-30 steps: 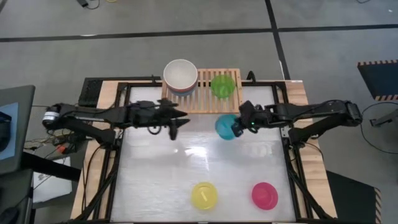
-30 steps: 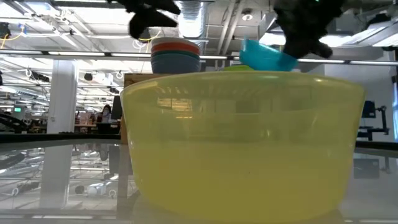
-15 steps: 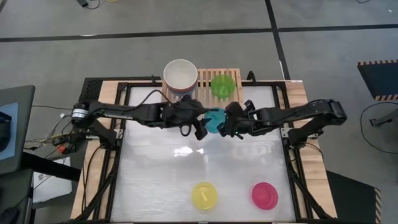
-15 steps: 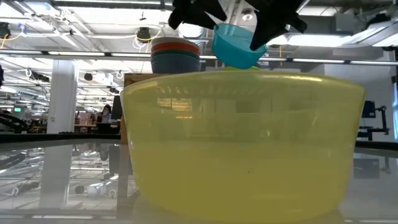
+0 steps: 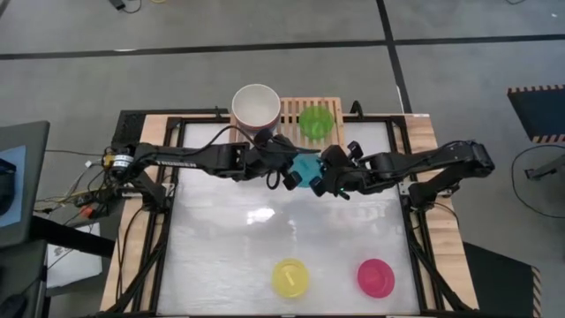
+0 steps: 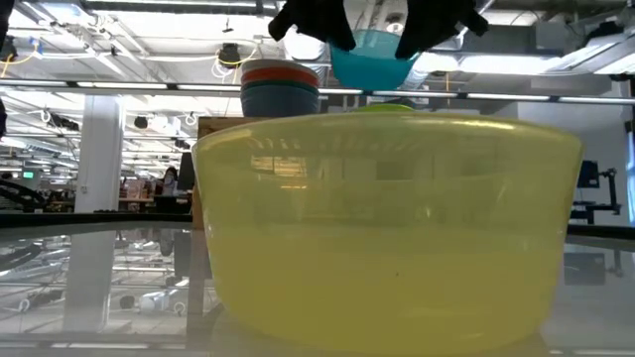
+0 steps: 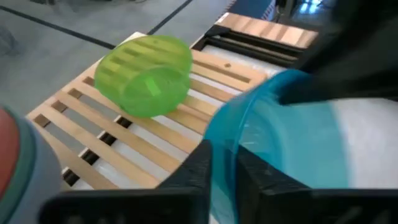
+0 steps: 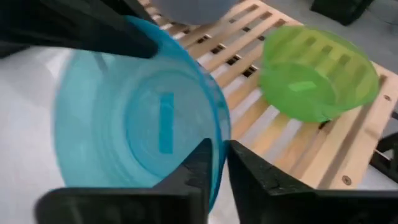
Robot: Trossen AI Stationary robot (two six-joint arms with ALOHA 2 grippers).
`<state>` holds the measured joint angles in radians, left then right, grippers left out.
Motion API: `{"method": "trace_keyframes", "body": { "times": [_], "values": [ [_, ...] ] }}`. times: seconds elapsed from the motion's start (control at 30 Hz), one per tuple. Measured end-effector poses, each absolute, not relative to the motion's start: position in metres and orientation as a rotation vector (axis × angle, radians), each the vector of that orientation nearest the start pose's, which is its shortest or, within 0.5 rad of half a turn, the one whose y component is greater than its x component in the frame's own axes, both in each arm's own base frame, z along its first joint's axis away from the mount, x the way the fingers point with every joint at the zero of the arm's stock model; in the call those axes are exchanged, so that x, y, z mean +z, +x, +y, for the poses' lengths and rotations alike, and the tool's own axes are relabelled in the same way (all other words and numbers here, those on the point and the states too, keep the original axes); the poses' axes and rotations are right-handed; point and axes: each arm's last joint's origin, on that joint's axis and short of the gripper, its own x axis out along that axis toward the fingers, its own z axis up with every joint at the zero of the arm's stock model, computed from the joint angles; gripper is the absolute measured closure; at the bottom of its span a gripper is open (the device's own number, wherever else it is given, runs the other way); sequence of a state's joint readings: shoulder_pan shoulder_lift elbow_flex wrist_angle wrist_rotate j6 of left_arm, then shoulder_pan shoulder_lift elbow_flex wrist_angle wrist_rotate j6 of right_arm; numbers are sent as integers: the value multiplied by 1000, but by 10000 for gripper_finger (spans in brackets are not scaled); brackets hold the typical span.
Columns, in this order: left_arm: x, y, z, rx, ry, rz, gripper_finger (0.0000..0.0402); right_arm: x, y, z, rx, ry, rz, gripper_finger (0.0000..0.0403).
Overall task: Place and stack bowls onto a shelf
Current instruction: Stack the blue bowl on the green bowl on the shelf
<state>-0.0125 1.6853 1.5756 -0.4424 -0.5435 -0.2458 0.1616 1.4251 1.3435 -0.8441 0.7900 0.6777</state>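
Note:
A cyan bowl (image 5: 305, 170) hangs in the air above the table, just in front of the light-wood shelf (image 5: 296, 146). Both grippers are shut on it: my left gripper (image 5: 291, 173) from the left, my right gripper (image 5: 320, 177) from the right. On the shelf's left end stands a stack of large bowls, a white one (image 5: 256, 107) on top. A lime green bowl (image 5: 315, 121) rests on its base on the shelf's slats farther right. In the low view the cyan bowl (image 6: 372, 59) shows level, opening up. My left gripper (image 7: 224, 165) straddles the cyan bowl's rim (image 7: 217, 134) on the bowl's left side, one finger inside the wall and one outside. It comes from the table's left, slanting down. The bowl is lifted clear and sits level. My right gripper (image 8: 219, 155) straddles the rim (image 8: 214, 118) on the bowl's opposite, right side, one finger on each face of the wall. It comes from the table's right, slanting down. The bowl hangs between the two grippers, touching neither table nor shelf.
A yellow bowl (image 5: 290, 276) and a magenta bowl (image 5: 375, 277) stand near the table's near edge; the yellow one (image 6: 387, 228) fills most of the low view. The table's black frame (image 5: 172, 177) runs along both sides. The shelf has bare slats (image 5: 296, 132) between the stack and the green bowl.
My left gripper has moved toward the table's right, reached the cyan bowl and shut on its rim. My right gripper has carried the bowl a little left and up. The bowl, tilted before, now hangs level and higher.

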Motion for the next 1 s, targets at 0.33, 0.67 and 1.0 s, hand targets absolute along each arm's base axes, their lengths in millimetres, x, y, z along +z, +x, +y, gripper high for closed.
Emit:
{"method": "trace_keyframes", "body": {
  "times": [0.33, 0.67, 1.0],
  "values": [
    [376, 381, 45, 651, -162, 329, 401, 390, 262, 3, -935, 98, 586, 167],
    [396, 370, 114, 838, -265, 144, 401, 442, 221, -12, -1021, 121, 469, 117],
    [380, 383, 151, 783, -309, 114, 401, 446, 197, -20, -1073, 157, 484, 117]
  ]
}}
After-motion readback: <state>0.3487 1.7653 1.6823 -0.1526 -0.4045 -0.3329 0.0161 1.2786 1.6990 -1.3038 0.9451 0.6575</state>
